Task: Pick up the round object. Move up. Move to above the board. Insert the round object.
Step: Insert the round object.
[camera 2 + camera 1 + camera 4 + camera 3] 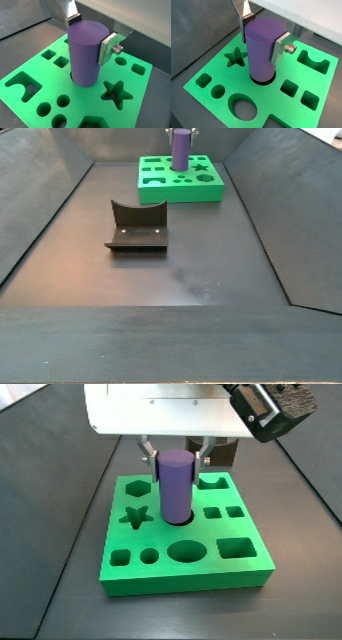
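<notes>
The round object, a tall purple cylinder [261,50], stands upright with its lower end just above the big round hole of the green board [218,70]. It shows the same way in the wrist view [83,55] and in both side views [178,484] [178,143]. My gripper [263,31] is over the board, with one finger on each side of the cylinder's top. In a side view the gripper [177,456] shows no gap between each finger and the cylinder, so it is closed on it.
The board [187,579] has star, hexagon, round, oval and square holes around the cylinder. A dark brown block [225,452] sits just behind the board. The fixture [136,226] stands on the dark floor in front of the board [181,193]. Sloping bin walls enclose the floor.
</notes>
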Available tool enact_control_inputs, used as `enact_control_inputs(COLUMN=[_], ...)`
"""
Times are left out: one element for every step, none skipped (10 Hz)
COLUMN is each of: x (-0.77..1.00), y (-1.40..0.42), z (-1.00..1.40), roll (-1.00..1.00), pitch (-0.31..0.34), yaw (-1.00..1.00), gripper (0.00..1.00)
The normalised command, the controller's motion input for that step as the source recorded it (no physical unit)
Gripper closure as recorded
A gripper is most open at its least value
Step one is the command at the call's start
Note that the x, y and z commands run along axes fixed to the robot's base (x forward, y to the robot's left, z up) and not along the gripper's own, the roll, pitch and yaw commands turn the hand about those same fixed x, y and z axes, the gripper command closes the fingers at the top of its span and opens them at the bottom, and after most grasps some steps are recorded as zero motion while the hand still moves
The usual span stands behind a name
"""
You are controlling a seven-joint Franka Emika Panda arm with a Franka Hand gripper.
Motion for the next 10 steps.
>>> enact_control_inputs(x=[0.13,0.18,0.17,0.17,0.17,0.15,0.07,0.00,0.00,0.00], y=[-0.07,-0.08,-0.08,-0.08,-0.08,-0.08,-0.09,-0.09,-0.09,-0.10], z=[-0.29,-0.29,-0.29,-0.31,-0.32,-0.33,-0.44,-0.59,-0.74,-0.76], roll=[0.09,0.09,0.09,0.09,0.10,0.11,0.17,0.24,0.27,0.27], pitch=[-0.006,-0.001,0.000,0.000,-0.003,-0.001,-0.021,-0.044,-0.071,-0.081], yaw=[0.00,0.00,0.00,0.00,0.00,0.00,0.00,0.00,0.01,0.01], gripper=[1.00,1.00,1.00,1.00,1.00,1.00,1.00,1.00,1.00,1.00])
